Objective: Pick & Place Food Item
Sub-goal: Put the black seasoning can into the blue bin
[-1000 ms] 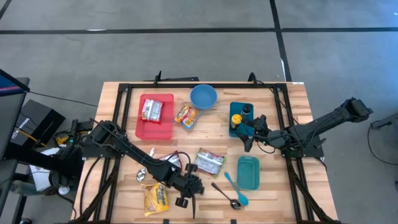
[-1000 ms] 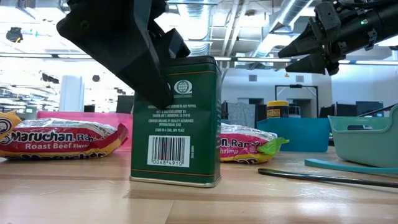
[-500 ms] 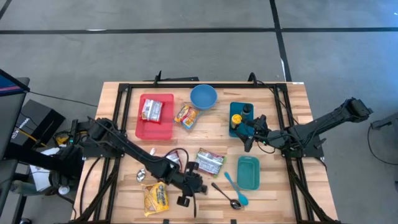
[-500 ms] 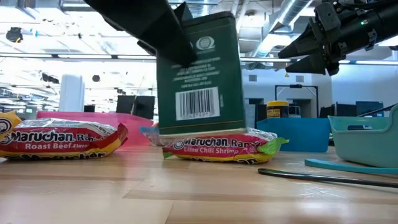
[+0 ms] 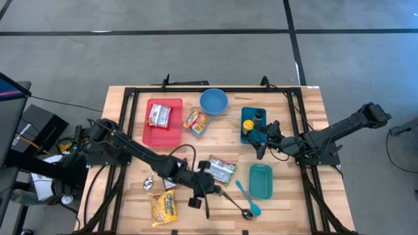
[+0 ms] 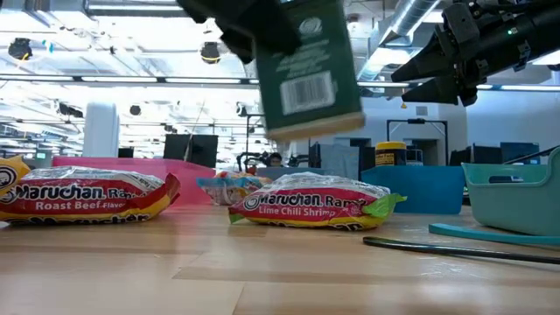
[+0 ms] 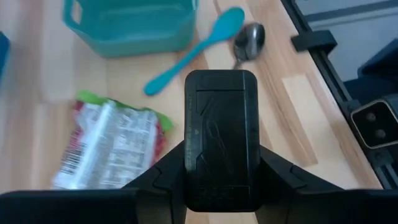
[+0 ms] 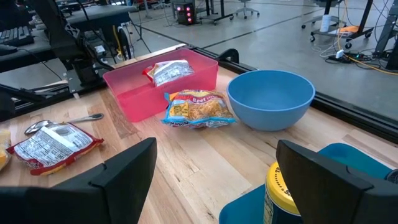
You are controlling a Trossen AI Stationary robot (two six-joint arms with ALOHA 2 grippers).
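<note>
both arms are matte black, built of slim jointed links with rounded housings at the joints. black cables loop loosely along the left arm and gather near its base. the left end effector has broad, flat black fingers with angular shoulders. the right end effector ends in two wide, tapering black fingers with bevelled edges, with small lit spots on its wrist housing.

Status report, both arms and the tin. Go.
Left gripper shut on dark green rectangular tin, airborne, tilted. Right gripper open, hovering by teal tray. Lime chili shrimp ramen packet lies below tin.
</note>
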